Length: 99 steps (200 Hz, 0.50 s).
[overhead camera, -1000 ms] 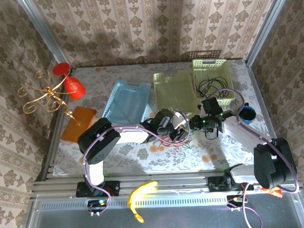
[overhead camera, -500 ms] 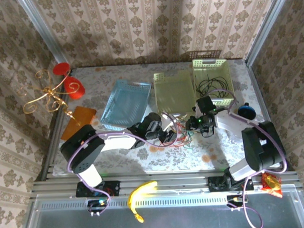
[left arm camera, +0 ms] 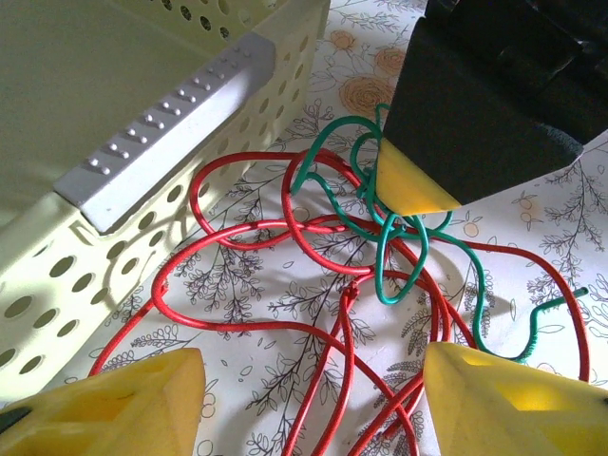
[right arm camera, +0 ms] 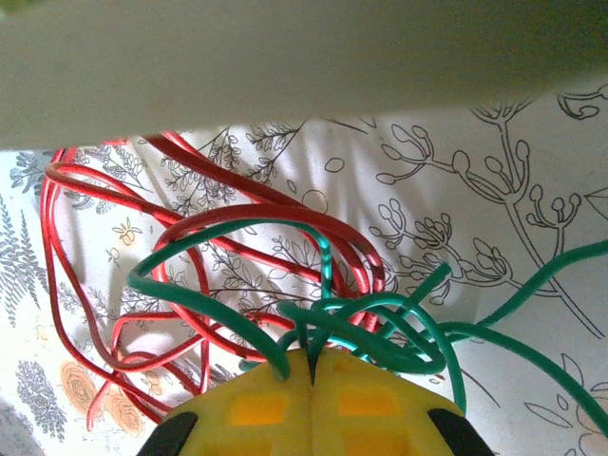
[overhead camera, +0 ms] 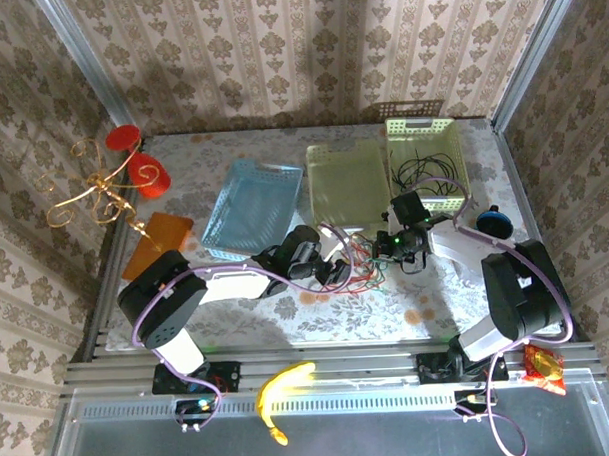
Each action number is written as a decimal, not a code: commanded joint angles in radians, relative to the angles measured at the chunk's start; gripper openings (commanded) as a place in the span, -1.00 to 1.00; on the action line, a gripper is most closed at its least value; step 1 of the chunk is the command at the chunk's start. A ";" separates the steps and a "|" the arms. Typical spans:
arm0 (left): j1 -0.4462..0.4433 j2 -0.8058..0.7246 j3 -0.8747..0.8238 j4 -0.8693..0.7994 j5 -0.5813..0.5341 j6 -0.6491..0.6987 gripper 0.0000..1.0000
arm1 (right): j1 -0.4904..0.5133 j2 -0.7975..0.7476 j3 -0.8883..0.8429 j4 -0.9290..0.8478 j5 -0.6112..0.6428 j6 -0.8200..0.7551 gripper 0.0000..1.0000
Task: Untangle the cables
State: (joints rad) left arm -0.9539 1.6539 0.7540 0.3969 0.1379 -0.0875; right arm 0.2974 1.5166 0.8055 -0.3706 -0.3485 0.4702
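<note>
A red cable [left arm camera: 241, 327] and a green cable [left arm camera: 379, 270] lie tangled on the flowered tablecloth in the middle [overhead camera: 361, 264]. My right gripper [right arm camera: 312, 366] is shut on strands of the green cable [right arm camera: 205, 307], with red loops [right arm camera: 253, 215] just beyond it. Its yellow tip [left arm camera: 413, 185] presses down into the green knot in the left wrist view. My left gripper [left arm camera: 313, 399] is open, low over the red loops, with nothing between its fingers. It sits at the tangle's left [overhead camera: 334, 267], and the right gripper [overhead camera: 387, 247] at its right. A black cable [overhead camera: 423, 172] lies coiled in the far basket.
A pale yellow tray [overhead camera: 348, 181] stands right behind the tangle, its perforated wall [left arm camera: 142, 142] close to my left gripper. A yellow-green basket [overhead camera: 419, 127] is at the back right, a blue tray [overhead camera: 252, 200] at the left, and a blue dish [overhead camera: 494, 221] at the right.
My right gripper has closed onto the green cable. The left gripper has opened a little wider and shifted left along with its arm.
</note>
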 commanded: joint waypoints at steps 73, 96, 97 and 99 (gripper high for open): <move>0.057 -0.056 0.022 0.059 0.143 -0.035 0.26 | -0.056 -0.333 -0.026 -0.099 -0.210 0.003 -1.00; 0.058 -0.065 0.025 0.079 0.192 -0.018 0.27 | -0.089 -0.332 -0.021 -0.088 -0.335 0.013 -1.00; 0.059 -0.066 0.025 0.081 0.195 -0.019 0.28 | -0.090 -0.332 -0.020 -0.090 -0.339 0.011 -1.00; 0.059 -0.067 0.025 0.084 0.199 -0.020 0.28 | -0.090 -0.330 -0.017 -0.093 -0.345 0.008 -1.00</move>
State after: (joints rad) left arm -0.8974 1.6165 0.7570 0.4385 0.2523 -0.1200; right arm 0.2279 1.1866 0.7967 -0.4381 -0.5262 0.4728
